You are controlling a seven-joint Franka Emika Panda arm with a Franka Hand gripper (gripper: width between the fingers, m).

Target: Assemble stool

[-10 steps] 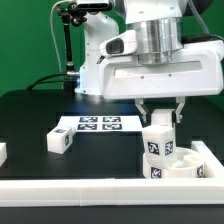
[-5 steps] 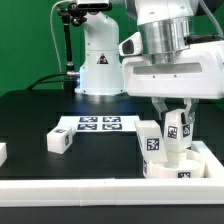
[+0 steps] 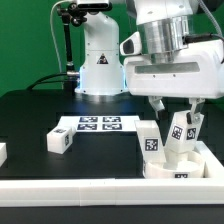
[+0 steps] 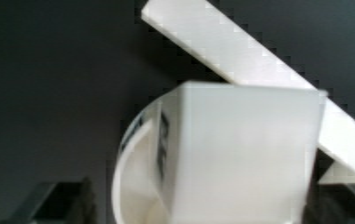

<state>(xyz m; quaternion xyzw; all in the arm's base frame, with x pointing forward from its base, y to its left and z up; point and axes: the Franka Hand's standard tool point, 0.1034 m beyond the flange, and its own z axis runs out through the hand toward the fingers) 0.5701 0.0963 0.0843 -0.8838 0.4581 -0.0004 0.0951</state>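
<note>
The round white seat [image 3: 176, 170] lies at the exterior view's right, in the corner of the border rails. A tagged leg [image 3: 151, 143] leans to the left in it. A second leg [image 3: 182, 134] leans in the seat beside the first, and my gripper [image 3: 180, 118] straddles it, open, with its fingers standing off the leg's sides. In the wrist view that leg [image 4: 236, 150] fills the middle, with the seat's rim [image 4: 138, 165] curving beside it and the gripper [image 4: 200, 208] open around it. A third leg [image 3: 58, 141] lies loose on the black table.
The marker board [image 3: 98, 124] lies flat at mid-table. White border rails run along the front [image 3: 100, 190] and the right side [image 3: 212, 152]; a rail [image 4: 245, 50] also crosses the wrist view. A small white part [image 3: 2, 152] sits at the left edge.
The jaws have spread apart and let go of the second leg, which stays in the seat. One second ago the gripper moved toward the exterior view's right with it.
</note>
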